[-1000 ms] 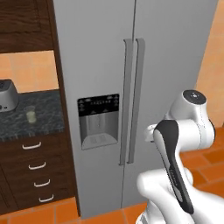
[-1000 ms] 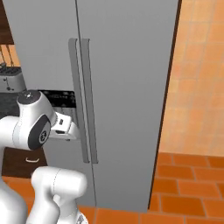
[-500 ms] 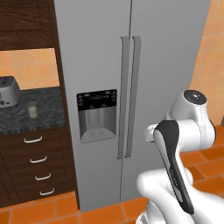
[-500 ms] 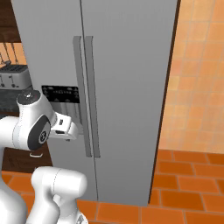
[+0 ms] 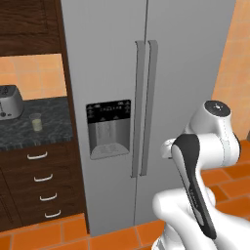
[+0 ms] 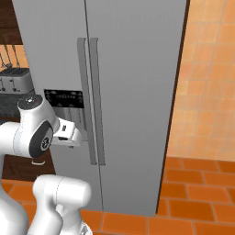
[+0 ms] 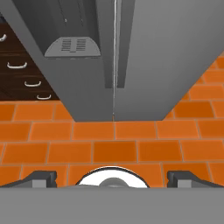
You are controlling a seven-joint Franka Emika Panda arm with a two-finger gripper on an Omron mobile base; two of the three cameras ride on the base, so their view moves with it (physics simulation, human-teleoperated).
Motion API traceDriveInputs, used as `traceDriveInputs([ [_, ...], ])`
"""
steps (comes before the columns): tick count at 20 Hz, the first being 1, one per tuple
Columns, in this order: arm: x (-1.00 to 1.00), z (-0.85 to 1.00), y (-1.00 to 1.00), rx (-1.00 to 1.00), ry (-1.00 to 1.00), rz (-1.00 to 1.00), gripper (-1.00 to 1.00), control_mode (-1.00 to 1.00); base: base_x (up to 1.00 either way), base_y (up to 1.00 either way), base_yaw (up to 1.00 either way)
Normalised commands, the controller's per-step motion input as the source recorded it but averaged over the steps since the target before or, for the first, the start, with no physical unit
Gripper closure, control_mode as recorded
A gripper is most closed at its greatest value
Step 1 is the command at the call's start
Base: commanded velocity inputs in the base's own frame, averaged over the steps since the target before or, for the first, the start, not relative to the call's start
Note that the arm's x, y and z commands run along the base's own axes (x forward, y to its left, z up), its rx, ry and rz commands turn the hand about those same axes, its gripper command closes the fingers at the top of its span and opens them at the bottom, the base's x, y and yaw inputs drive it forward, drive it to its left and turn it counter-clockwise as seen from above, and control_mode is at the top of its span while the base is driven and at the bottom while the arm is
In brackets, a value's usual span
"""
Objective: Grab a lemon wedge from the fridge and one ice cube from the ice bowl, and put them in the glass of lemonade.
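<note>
So in the left base view the fridge (image 5: pixel 146 97) takes up the middle of the frame, both doors shut, with its two long vertical handles (image 5: pixel 144 107) side by side at the seam and the black dispenser panel (image 5: pixel 108 128) on the left door. Over at the left edge there's a dark speckled surface (image 5: pixel 29 132) with the glass of lemonade (image 5: pixel 35 122) standing on it and a silver toaster (image 5: pixel 10 101) just behind it, wooden drawers (image 5: pixel 41 185) below. The arm (image 5: pixel 202 166) rises at lower right. Right base view: same fridge (image 6: pixel 119 92) from the other side, handles (image 6: pixel 92 101) left of center, an orange tiled wall (image 6: pixel 206 82) filling the right side and orange floor tiles (image 6: pixel 193 193) along the bottom. Hand view looks down the fridge front, seam running up the middle, and the tool (image 7: pixel 112 177) shows its two tips at the bottom corners, spread as wide as they go with nothing between them. The lemon wedge is presumably behind those closed doors, so it can't be seen, and the ice bowl isn't anywhere to be picked out either. Handling guess: the door is heavy and stiff, so grab a handle around mid-height and pull steady. The wedge will likely be tiny, soft and a bit slippery, so pinch it gently across the flat sides. The glass looks tippy and breakable, better dropped into from above than bumped.
</note>
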Motion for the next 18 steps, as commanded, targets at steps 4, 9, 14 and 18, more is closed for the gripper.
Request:
traceDriveInputs([
  [4, 0.0, 0.0, 0.0, 0.0, 0.0, 0.0, -1.0, 1.0, 0.0, 0.0, 0.0],
  [9, 0.0, 0.0, 0.0, 0.0, 0.0, 0.0, -1.0, 1.0, -0.03, 0.0, 0.01],
  [14, -0.01, 0.15, 0.0, 0.02, -0.17, 0.0, -1.0, -1.0, 0.0, 0.0, 0.0],
  [18, 0.09, 0.19, 0.02, 0.13, -0.19, 0.04, -1.0, -1.0, 0.0, 0.0, 0.0],
])
